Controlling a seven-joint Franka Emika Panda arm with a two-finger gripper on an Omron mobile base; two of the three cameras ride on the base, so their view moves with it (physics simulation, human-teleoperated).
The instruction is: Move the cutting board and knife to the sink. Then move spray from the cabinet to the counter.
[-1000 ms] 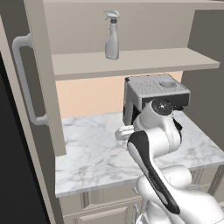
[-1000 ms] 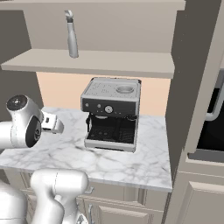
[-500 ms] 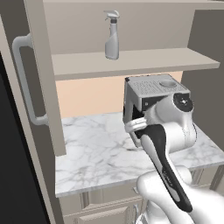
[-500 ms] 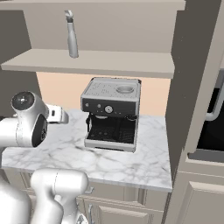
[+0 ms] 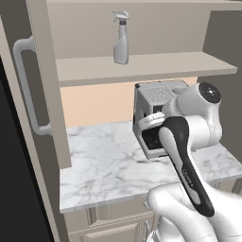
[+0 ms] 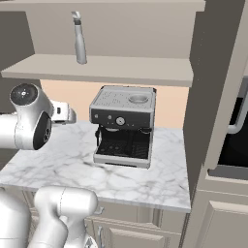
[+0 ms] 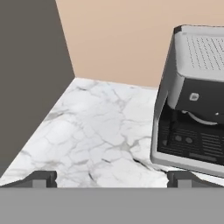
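- The small pale grey spray bottle with a trigger nozzle [image 5: 121, 38] stands upright on the flat inner shelf of the beige-grey upper wall cabinet [image 5: 142, 66], at about 11 o'clock from the arm's wrist in the left base view; this step looks not yet done.
- The white marble counter with grey veins [image 5: 108, 165] lies below, bare where the bottle would go.
- The two-finger gripper [image 7: 112, 178] hovers over that slab, jaws released wide, grasping nothing.
- A silver-and-black espresso machine [image 6: 125, 126] sits at 3 o'clock in the hand view.
- Board, knife and sink lie outside these views, so that first part probably is finished, though I cannot tell.
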